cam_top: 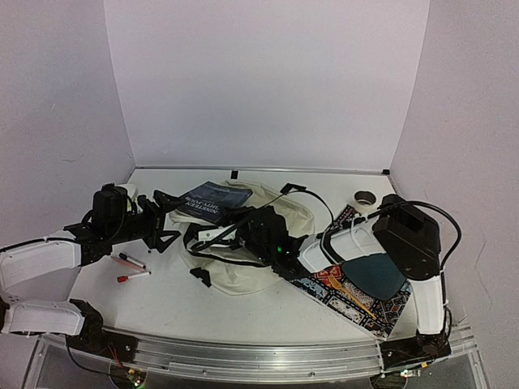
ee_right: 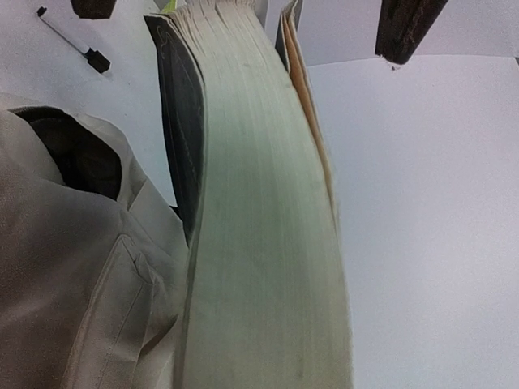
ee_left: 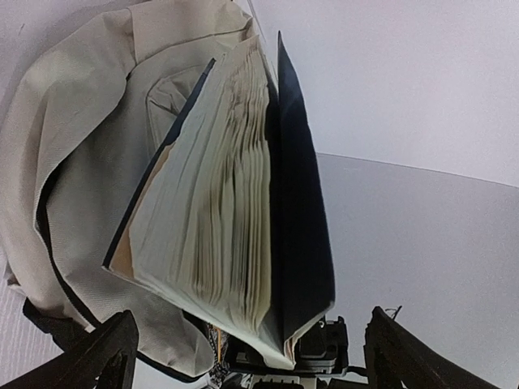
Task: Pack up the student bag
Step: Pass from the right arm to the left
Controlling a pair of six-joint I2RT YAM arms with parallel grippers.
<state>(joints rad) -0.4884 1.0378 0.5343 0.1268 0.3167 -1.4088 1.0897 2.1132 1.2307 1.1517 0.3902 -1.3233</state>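
The student bag (cam_top: 243, 271) is cream fabric with black straps and lies in the middle of the table. It also shows in the left wrist view (ee_left: 73, 162) and the right wrist view (ee_right: 57, 284). A thick dark-covered book (cam_top: 212, 201) is held over the bag's back left part. My right gripper (cam_top: 233, 231) is shut on the book's edge, which fills the right wrist view (ee_right: 259, 243). Its own finger tips show at the top edge there. My left gripper (cam_top: 165, 220) is open, with its fingers on either side of the book (ee_left: 227, 203) and apart from it.
Two red-capped markers (cam_top: 130, 261) lie on the table under my left arm. A patterned placemat (cam_top: 357, 304) at the right holds a teal pouch (cam_top: 373, 274) and an orange utensil. A tape roll (cam_top: 365, 198) stands at the back right.
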